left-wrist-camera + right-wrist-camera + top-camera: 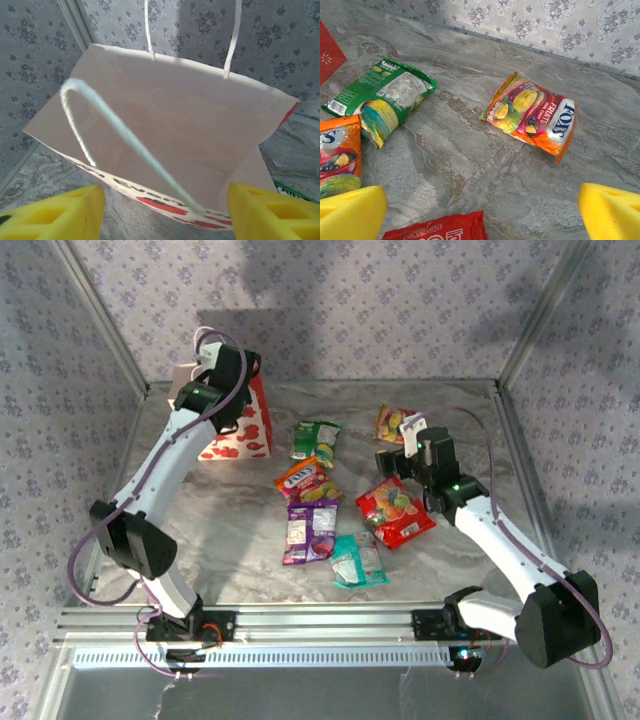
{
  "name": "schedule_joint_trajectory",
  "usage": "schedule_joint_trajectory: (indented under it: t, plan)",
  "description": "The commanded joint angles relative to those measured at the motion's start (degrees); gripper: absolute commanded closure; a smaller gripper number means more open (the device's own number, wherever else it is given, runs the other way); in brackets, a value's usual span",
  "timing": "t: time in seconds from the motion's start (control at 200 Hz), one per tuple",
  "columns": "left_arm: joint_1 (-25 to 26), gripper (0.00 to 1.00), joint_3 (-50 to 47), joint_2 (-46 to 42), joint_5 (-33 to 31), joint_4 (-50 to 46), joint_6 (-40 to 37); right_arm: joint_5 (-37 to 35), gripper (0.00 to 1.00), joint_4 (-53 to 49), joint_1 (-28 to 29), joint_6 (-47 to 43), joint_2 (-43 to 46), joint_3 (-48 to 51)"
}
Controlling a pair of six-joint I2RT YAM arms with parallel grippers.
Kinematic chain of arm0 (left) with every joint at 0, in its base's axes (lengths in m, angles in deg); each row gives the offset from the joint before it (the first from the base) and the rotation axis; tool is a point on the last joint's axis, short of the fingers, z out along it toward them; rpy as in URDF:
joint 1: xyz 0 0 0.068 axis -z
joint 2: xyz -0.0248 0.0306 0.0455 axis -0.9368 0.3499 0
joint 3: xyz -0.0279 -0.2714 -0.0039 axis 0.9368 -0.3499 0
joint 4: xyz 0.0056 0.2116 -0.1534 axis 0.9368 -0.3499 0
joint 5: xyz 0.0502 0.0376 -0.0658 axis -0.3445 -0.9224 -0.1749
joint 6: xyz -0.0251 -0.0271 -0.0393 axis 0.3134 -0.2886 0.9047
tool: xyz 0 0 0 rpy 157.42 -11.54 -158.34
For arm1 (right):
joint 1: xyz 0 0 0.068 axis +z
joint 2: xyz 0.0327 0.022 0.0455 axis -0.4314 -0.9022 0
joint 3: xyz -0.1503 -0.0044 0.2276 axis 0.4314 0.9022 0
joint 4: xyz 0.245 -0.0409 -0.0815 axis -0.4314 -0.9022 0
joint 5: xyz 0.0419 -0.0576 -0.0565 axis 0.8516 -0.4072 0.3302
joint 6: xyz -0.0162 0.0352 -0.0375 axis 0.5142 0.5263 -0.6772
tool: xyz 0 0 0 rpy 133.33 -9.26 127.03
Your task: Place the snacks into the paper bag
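The paper bag [247, 440] stands at the back left, white above and red below; its open mouth [165, 125] faces the left wrist camera, one cord handle [125, 135] draped across it. My left gripper [232, 412] hovers over the bag's near rim, open [165, 217] with nothing gripped. Several snacks lie on the table: green [315, 438], orange-yellow [393, 423], orange-pink [305, 480], purple [310, 530], red [395, 510], teal [358, 560]. My right gripper [390, 465] is open [482, 220] above bare table, between the orange-yellow packet [530, 115] and the red packet [440, 231].
The marble-patterned table [230, 540] is walled with patterned fabric and metal frame posts [525, 335]. In the right wrist view the green packet [385, 97] and the orange-pink one [337, 155] lie to the left. Bare table lies in front of the bag.
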Motion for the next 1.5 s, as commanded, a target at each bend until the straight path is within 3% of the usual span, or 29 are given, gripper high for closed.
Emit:
schedule_joint_trajectory:
  t: [0.0, 0.28, 0.71, 0.909, 1.294, 1.494]
  plan:
    - [-0.34, 0.37, 3.94, 2.17, 0.58, -1.5, 0.99, -1.02, 0.0, 0.69, 0.35, 1.01, 1.18, -0.58]
    - [-0.47, 0.45, 6.81, 6.82, 1.11, -0.9, 0.55, -1.1, 0.0, 0.19, 0.4, 1.01, 1.18, -0.41]
    - [-0.54, 0.84, 9.27, 7.04, 2.41, -4.03, -1.04, -1.16, 0.0, -0.16, 0.86, 1.17, 1.22, -0.29]
    - [-0.52, 0.95, 9.23, 6.19, 3.9, -7.02, -2.03, -1.74, 0.0, -0.14, 1.22, 1.6, 2.12, 0.03]
    - [-0.3, 1.0, 4.77, -0.59, 8.04, -10.45, -5.72, -3.23, 0.0, 0.42, 1.74, 2.91, 3.97, 1.01]
    - [-0.34, 1.0, 0.93, -5.39, 14.38, -10.22, -10.2, -2.58, 0.0, -0.4, 2.41, 3.21, 4.4, 0.52]
